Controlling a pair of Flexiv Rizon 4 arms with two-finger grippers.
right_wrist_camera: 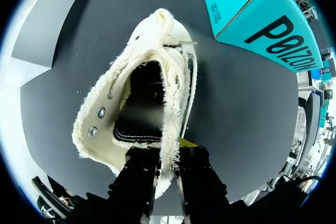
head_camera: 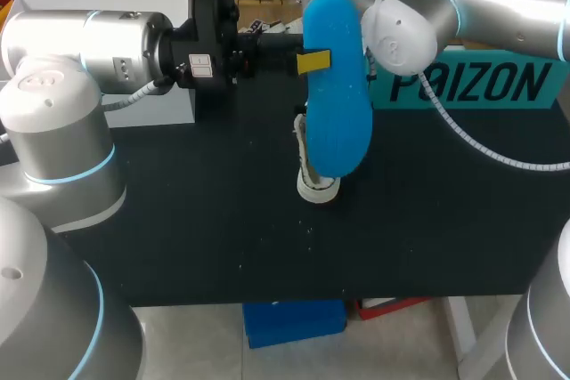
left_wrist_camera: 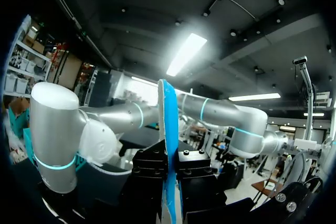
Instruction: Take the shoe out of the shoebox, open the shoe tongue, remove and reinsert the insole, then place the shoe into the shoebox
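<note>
Head view: insole hung over shoe.
Left gripper clamped the insole, right gripper pinched the shoe; toe-first entry would suit.

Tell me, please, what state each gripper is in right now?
Left gripper: shut on the blue insole.
Right gripper: shut on the cream shoe.
</note>
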